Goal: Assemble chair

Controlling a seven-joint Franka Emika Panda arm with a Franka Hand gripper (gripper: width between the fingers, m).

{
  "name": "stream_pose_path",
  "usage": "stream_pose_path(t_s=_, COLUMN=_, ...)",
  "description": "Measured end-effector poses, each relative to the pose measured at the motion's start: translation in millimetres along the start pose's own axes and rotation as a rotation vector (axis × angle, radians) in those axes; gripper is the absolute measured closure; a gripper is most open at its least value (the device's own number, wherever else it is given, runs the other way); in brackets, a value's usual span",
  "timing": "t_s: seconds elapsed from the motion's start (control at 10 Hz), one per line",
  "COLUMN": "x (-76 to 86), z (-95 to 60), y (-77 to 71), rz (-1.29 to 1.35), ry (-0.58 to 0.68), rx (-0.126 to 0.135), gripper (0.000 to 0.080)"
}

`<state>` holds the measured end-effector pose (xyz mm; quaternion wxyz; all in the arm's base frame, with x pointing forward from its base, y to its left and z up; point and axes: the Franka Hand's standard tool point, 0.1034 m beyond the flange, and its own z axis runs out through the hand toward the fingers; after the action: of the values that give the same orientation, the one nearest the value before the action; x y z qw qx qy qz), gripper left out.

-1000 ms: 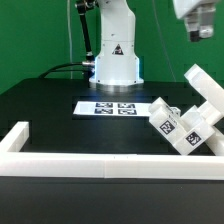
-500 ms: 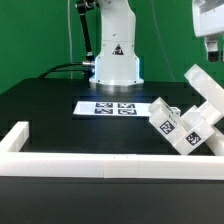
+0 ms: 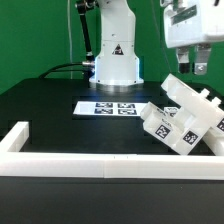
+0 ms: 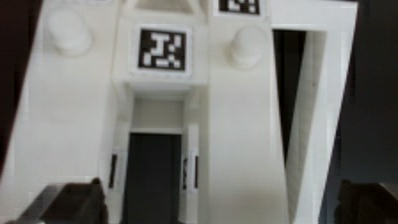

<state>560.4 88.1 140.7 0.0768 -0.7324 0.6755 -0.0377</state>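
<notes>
On the black worktop (image 3: pixel 50 110), the white chair (image 3: pixel 185 125) is lying tilted toward the edge at the exterior view's right, while the claw (image 3: pixel 193 67) is hanging just above it, empty, fingers spread apart, one over a long bar, the other beyond the chair.

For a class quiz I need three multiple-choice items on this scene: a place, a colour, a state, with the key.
1. Where in the exterior view lies the white blocky plastic chair assembly? A left; B right; C far back.
2. Which colour has the flat table top? A black; B white; C red.
3. How stands the arm's two-finger gripper? A shut on the assembly; B shut, empty; C open.
Key: B, it fills that view's right side; A, the bare surface is black; C, its fingers stand wide apart, clasping nothing.
</notes>
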Motion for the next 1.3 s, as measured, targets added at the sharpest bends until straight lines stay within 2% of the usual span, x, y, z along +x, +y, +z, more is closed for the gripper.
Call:
stream_pose_path(t_s=0.4, x=34.8, z=3.0, y=1.2, rz=-0.048, ry=0.013, rx=-0.003, gripper=0.0151)
stream_pose_path(t_s=0.7, x=37.0, z=10.2, y=4.9, rz=-0.052, ry=0.022, rx=-0.017, gripper=0.0151)
stream_pose_path(t_s=0.8, x=34.0, z=9.7, y=4.8, rz=-0.049, ry=0.014, rx=-0.029, gripper=0.0151)
stream_pose_path(t_s=0.9, x=25.4, z=5.2, y=-1.1, rz=-0.048, ry=0.003, rx=-0.028, gripper=0.0151)
stream_pose_path(t_s=1.0, x=15.9, z=-2.3, y=-11.2, rz=-0.06, ry=-0.011, rx=-0.025, gripper=0.0151)
stream_pose_path(t_s=1.1, x=13.1, z=-6.3, y=-17.2, rz=-0.064, ry=-0.015, rx=-0.018, gripper=0.0151)
stream_pose_path(t_s=1.3, x=-1.0, z=-10.2, y=-25.4, rz=-0.049, ry=-0.021, rx=-0.008, gripper=0.0151)
